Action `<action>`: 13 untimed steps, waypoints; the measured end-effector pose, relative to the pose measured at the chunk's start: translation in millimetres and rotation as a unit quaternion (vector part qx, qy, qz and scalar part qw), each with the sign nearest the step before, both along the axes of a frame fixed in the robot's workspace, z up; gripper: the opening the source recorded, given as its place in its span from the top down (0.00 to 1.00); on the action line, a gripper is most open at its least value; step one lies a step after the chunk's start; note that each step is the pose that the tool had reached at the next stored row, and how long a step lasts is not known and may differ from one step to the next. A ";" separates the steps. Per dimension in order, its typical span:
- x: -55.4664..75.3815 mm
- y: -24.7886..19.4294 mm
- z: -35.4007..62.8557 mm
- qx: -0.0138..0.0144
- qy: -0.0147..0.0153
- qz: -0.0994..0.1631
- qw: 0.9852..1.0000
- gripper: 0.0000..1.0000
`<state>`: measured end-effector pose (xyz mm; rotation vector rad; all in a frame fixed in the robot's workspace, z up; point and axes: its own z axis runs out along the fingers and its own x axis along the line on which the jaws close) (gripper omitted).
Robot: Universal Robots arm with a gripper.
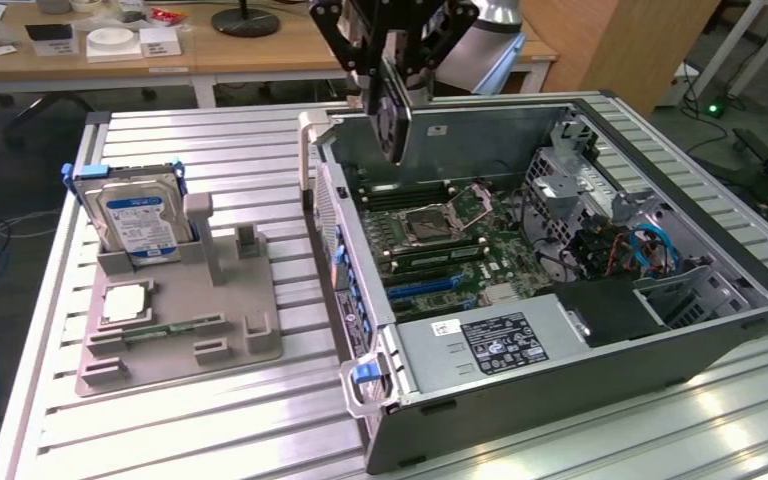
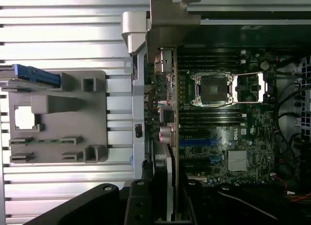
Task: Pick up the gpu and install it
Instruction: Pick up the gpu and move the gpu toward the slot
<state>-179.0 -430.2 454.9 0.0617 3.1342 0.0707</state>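
At the exterior view's left of the case (image 1: 491,135), the drive (image 1: 144,225) stood in a grey holder (image 1: 184,300) on the worktop (image 1: 224,420). The jaws pinched the gpu (image 1: 398,125), upright above the case's open interior, near its far wall.

1. The gpu (image 1: 395,120) is showing a dark board and greyish edge.
2. The claw (image 1: 398,72) is looking black.
3. The hard drive (image 1: 141,222) is wearing a blue-white label.
4. The table (image 1: 197,425) is showing silvery ribbing.

Arm (image 1: 488,45) up high, wrist pointing straight down, tool (image 1: 402,75) clamped on gpu (image 1: 395,125), jaws part-closed.
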 end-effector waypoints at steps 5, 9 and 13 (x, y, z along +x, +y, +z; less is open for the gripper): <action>6.0 0.0 -1.5 0.000 0.000 0.000 1.000 0.72; 10.9 0.0 -2.5 0.000 0.000 0.000 1.000 0.72; 16.2 0.0 -3.4 0.000 0.000 0.000 1.000 0.72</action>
